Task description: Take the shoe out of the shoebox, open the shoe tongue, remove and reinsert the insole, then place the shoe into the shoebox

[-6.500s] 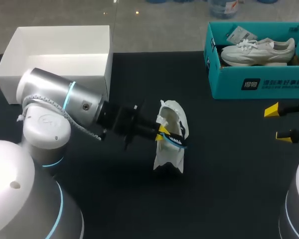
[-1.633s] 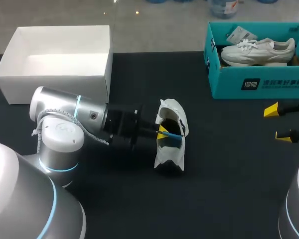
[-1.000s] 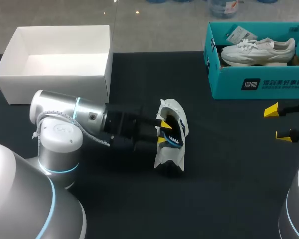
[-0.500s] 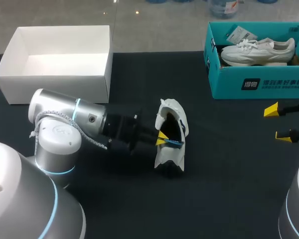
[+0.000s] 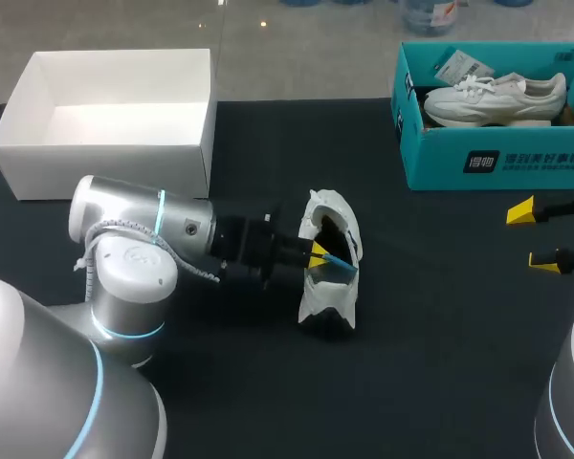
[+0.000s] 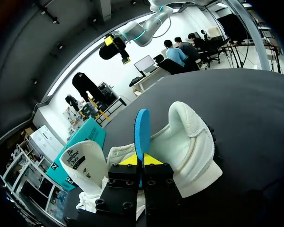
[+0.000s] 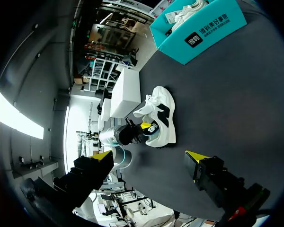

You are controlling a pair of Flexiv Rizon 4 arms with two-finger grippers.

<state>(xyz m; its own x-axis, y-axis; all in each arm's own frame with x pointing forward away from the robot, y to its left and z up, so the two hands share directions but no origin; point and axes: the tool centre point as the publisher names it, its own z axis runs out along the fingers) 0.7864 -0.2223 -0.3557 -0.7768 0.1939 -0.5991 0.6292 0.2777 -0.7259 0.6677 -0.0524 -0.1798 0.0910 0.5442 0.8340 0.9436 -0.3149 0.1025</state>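
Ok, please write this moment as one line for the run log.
left gripper: shut on blue insole | insole: partly inside white shoe | shoe: on table | right gripper: open, empty

A white shoe (image 5: 327,292) is resting on the dark surface (image 5: 440,363) at the frame's centre. The left end effector (image 5: 318,256), coming in from the lower left, is pinching a thin blue insole (image 5: 340,262) at the shoe's mouth. The right end effector (image 5: 534,235) is hovering at the right edge, fingers spread. A teal shoebox (image 5: 488,163) at upper right is holding a second shoe (image 5: 495,98). A white box (image 5: 105,163) is sitting at upper left.
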